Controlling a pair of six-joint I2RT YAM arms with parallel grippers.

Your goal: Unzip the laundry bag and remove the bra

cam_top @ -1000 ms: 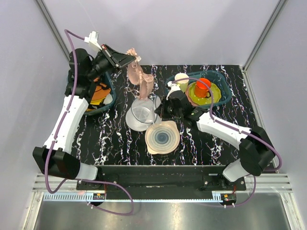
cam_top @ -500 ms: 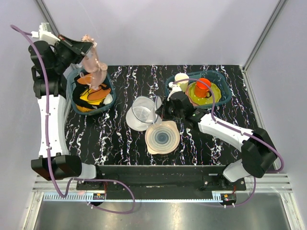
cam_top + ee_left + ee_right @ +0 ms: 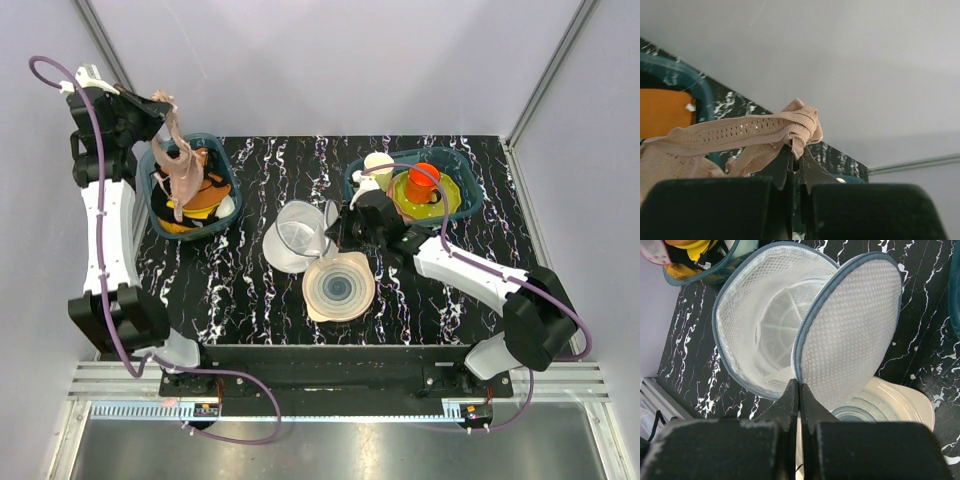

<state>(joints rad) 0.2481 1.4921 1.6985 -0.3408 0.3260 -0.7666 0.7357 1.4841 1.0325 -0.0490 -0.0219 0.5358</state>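
Two grippers, both closed on fabric.

Left gripper (image 3: 796,150): the black fingers are pressed together on a bunched knot of the bra (image 3: 765,127). The cloth is pale pink-beige. A band of perforated, lace-like elastic loops out to the left, and softer fabric sags below it. From above, the arm is raised high at the far left. The bra hangs from the fingers as a limp, crumpled strip over the left basket (image 3: 212,140), a teal plastic tub with a rounded rim. Cannot tell whether its lower end touches the contents. Inside are an orange garment (image 3: 205,195) and a yellow garment (image 3: 175,222).

Right gripper (image 3: 798,385): the fingers are shut tight on the grey-blue zip rim of the laundry bag (image 3: 760,315), where the two halves meet. The bag is white honeycomb mesh, semi-translucent and dome-shaped. It gapes wide like a clamshell, with white ribs visible in the hollow. It sits mid-table on the black, white-veined marble-pattern table (image 3: 230,290).

Just beside it on the near side is a pale round plate (image 3: 895,400), glossy with concentric rings, partly under the bag's flap.

Far right is a second teal basket (image 3: 455,157) holding an orange cup (image 3: 423,182).
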